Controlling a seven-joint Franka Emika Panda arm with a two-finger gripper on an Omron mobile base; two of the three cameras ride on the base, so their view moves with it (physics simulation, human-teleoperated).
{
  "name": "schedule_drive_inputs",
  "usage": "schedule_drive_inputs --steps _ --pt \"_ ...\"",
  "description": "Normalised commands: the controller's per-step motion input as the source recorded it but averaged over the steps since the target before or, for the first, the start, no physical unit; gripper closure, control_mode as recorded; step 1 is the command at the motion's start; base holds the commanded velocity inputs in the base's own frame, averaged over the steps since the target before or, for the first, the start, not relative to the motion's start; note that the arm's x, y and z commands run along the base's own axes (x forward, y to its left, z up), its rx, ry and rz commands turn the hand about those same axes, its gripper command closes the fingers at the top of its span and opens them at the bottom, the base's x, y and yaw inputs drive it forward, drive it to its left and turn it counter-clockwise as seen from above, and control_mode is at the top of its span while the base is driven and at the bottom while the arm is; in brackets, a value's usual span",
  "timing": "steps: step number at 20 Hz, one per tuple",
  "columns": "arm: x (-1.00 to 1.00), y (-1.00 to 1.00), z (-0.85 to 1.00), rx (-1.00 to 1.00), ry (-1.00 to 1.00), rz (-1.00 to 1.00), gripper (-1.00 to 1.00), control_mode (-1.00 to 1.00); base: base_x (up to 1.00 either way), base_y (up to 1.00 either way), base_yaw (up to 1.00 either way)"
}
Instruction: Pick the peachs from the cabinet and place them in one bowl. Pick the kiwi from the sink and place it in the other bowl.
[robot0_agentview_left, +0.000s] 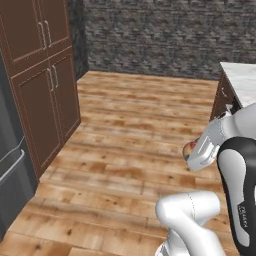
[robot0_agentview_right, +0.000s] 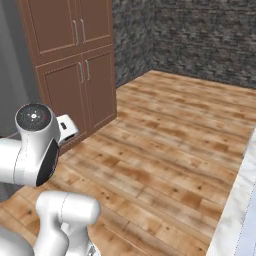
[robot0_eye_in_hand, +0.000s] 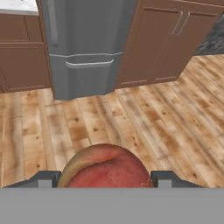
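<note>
The wooden plank floor (robot0_agentview_left: 135, 130) takes up most of both base views and runs back to a dark stone wall (robot0_agentview_left: 165, 35). On the left of the left base view stands a tall brown cabinet unit (robot0_agentview_left: 45, 85) with flat doors and long silver handles, every door closed, so its contents are hidden. Next to it is a grey refrigerator (robot0_eye_in_hand: 85, 48), also closed; the hand view shows it from the front with one vertical and one horizontal handle. A pale marbled surface (robot0_agentview_left: 242, 82) enters the left base view at the upper right, and I cannot tell what it carries. My white arm (robot0_agentview_left: 235, 150) crosses the right side of that view. My gripper (robot0_eye_in_hand: 105, 178) is above the floor, well apart from the cabinet unit and the refrigerator. My jaws are clamped on one peach (robot0_eye_in_hand: 105, 168), red with a yellow-green edge; it sits between the two dark fingertips (robot0_eye_in_hand: 46, 178) and touches both. In the left base view the peach shows as a small red-orange patch at the end of my wrist.
</note>
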Motion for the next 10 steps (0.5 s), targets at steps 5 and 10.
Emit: schedule_drive_inputs --steps 5,10 --pt "0.00 0.00 0.00 0.00 0.00 0.00 1.00 1.00 0.58 0.30 -0.04" --pt "0.00 0.00 0.00 0.00 0.00 0.00 1.00 1.00 0.96 0.44 -0.08"
